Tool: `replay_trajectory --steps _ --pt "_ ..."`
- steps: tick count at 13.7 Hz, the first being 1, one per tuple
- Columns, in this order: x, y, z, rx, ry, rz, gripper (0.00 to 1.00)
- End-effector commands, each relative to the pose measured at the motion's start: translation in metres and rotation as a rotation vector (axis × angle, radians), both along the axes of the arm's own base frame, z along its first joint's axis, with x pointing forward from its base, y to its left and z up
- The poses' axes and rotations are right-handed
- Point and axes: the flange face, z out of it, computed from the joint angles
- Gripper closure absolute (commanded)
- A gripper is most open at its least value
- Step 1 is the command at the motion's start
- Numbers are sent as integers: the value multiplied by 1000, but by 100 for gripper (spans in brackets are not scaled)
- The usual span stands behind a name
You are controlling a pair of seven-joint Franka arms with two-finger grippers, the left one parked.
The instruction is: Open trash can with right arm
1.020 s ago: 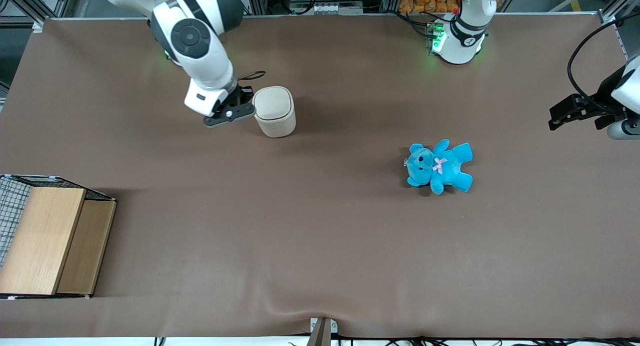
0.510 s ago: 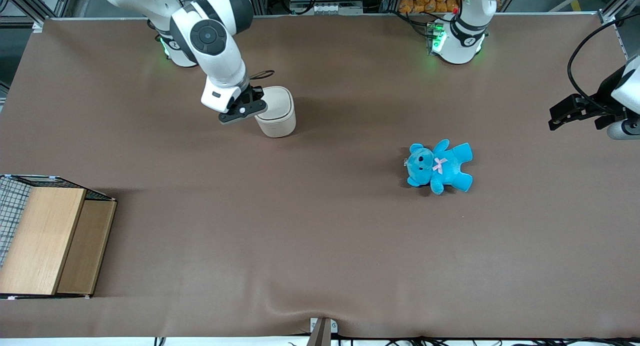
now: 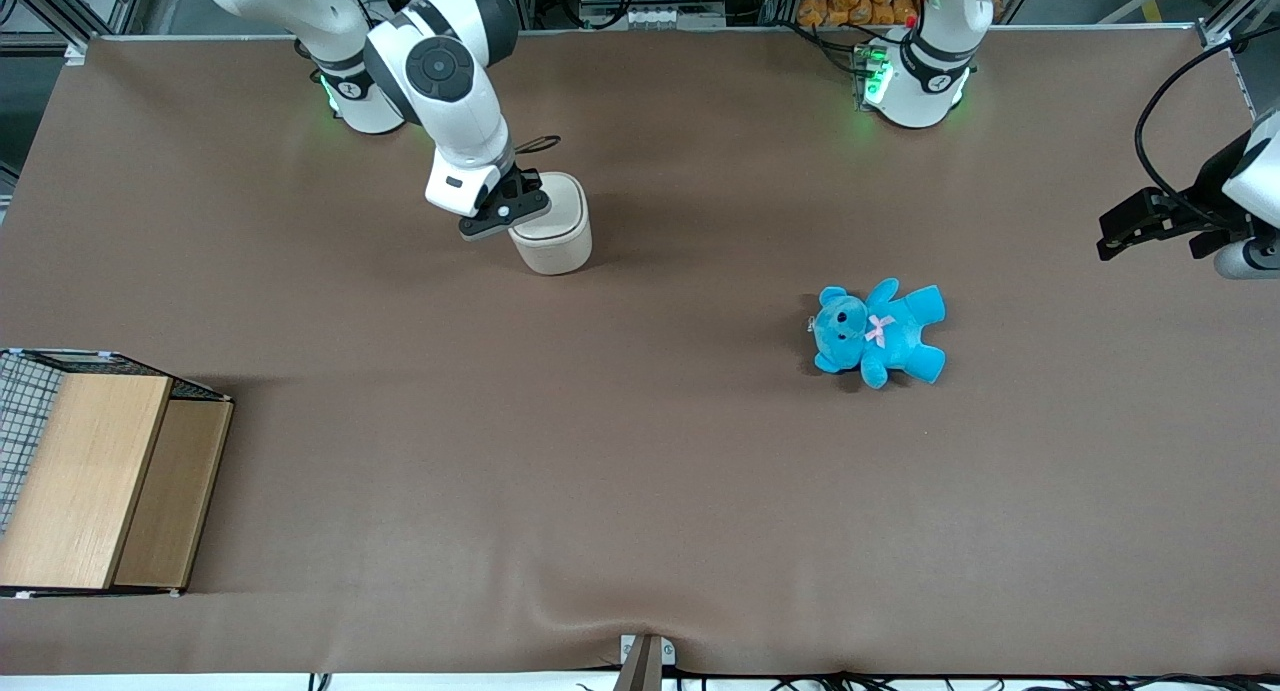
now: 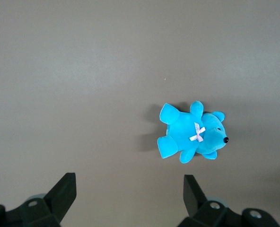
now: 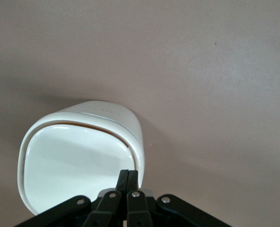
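Observation:
The trash can (image 3: 553, 233) is a small cream-white bin with a rounded-square lid, standing upright on the brown table, lid down. The right arm (image 3: 440, 71) reaches over it from the table's back edge. Its black gripper (image 3: 515, 209) hangs over the lid's edge on the working arm's side, fingers pressed together with nothing between them. In the right wrist view the trash can (image 5: 83, 156) fills the space just ahead of the shut gripper (image 5: 128, 176), whose tips sit above the lid near its rim.
A blue teddy (image 3: 878, 332) lies on the table toward the parked arm's end, nearer the front camera than the bin; the teddy (image 4: 192, 135) also shows in the left wrist view. A wooden box with wire mesh (image 3: 95, 476) stands at the working arm's end.
The right arm has swung toward the trash can; the gripper moved from beside the bin to over the lid's edge. The bin and teddy have not moved.

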Motion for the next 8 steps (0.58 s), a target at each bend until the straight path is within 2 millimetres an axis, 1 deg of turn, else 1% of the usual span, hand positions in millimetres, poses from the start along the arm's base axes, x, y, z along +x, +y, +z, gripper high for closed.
replay_trajectory --steps 1,5,8 --pt "-17 5 4 8 -11 -15 100" --pt "-24 3 -7 0 -3 -8 100" --pt "-28 7 -9 -4 -1 -12 100"
